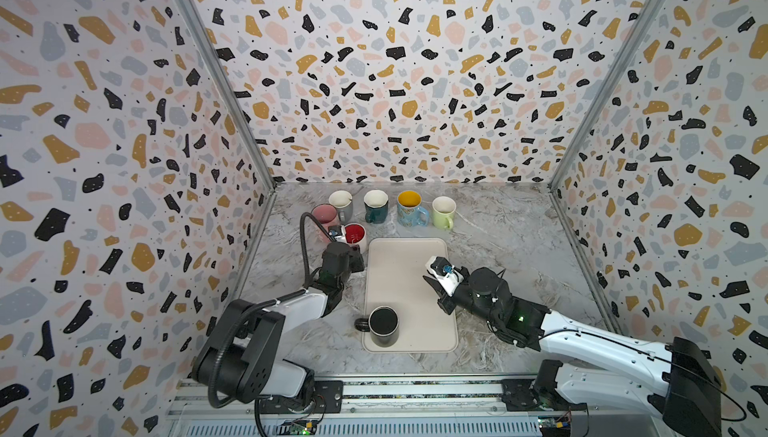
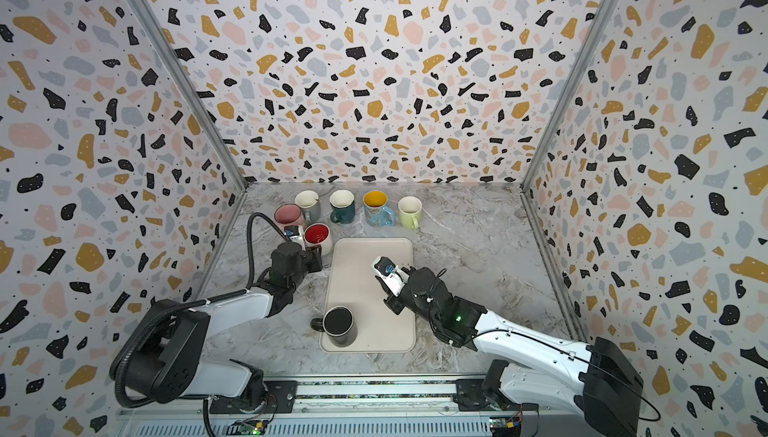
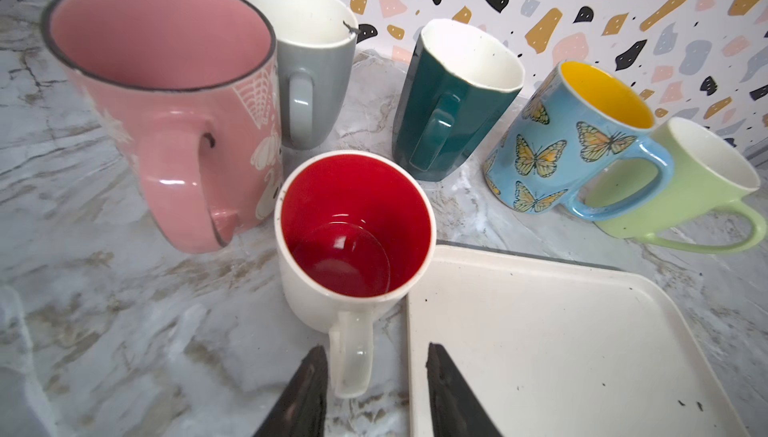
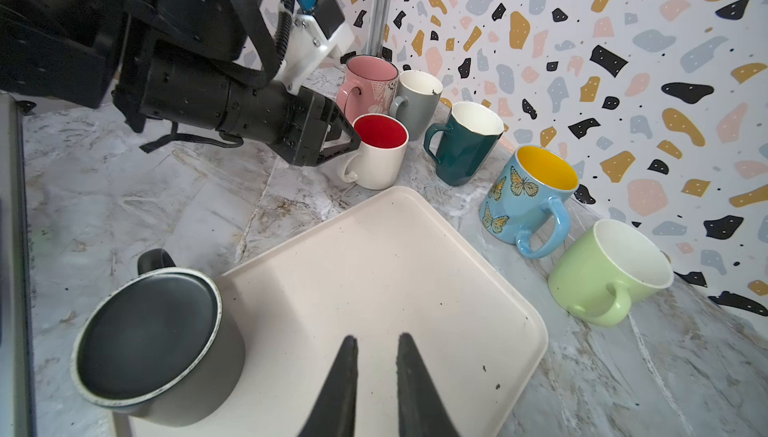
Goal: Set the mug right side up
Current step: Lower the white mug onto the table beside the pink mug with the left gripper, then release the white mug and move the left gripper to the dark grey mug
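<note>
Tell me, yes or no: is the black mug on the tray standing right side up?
No. The black mug rests rim-down on the tray, base up.

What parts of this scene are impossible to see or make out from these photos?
- Black mug, right wrist view: stands upside down on the tray, so its inside is hidden.
- Left tool, left wrist view: the picture's edge cuts off all but the fingertips around the red-lined mug handle.
- Pink mug, top view: partly hidden by the left arm's cable.
- Specks on the tray: too small to identify.

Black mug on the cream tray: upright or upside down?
Upside down. The black mug shows its flat, closed base facing up, resting mouth-down on the cream tray.
</note>
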Controlling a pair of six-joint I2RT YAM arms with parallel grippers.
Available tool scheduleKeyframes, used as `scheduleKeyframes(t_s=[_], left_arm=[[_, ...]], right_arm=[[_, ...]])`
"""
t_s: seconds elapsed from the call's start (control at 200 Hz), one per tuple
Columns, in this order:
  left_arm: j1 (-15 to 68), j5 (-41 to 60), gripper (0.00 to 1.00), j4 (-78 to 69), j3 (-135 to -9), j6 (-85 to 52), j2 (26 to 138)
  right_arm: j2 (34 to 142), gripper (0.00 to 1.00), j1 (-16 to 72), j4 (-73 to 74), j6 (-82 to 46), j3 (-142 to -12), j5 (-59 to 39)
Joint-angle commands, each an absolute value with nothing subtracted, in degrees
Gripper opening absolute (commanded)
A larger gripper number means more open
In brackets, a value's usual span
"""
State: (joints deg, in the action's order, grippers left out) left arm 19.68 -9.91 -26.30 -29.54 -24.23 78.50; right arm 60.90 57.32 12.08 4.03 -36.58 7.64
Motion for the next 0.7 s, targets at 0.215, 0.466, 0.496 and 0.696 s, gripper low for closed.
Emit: scheduleKeyframes(t_s=[0.215, 0.466, 0.496, 0.696], left_arm=[[20.11, -5.80, 0.42, 13.69, -41.68, -32.42, 60.44], [15.64, 11.42, 0.45, 26.51, -49.92, -48.39, 55.41], [14.65, 14.51, 0.45, 26.90, -49.77, -51.70, 55.46], [10.90, 27.51, 0.39, 29.02, -47.25, -71.53, 54.56]], right_arm=[[60.96, 0.22, 57.28, 10.67, 0.97, -38.68, 4.93], [63.30, 0.23, 57.36, 8.18, -0.38, -42.34, 1.61], [63.25, 0.23, 57.46, 8.16, -0.43, -42.53, 1.30], [61.92, 0.24, 57.66, 7.77, -0.58, -42.06, 0.72]])
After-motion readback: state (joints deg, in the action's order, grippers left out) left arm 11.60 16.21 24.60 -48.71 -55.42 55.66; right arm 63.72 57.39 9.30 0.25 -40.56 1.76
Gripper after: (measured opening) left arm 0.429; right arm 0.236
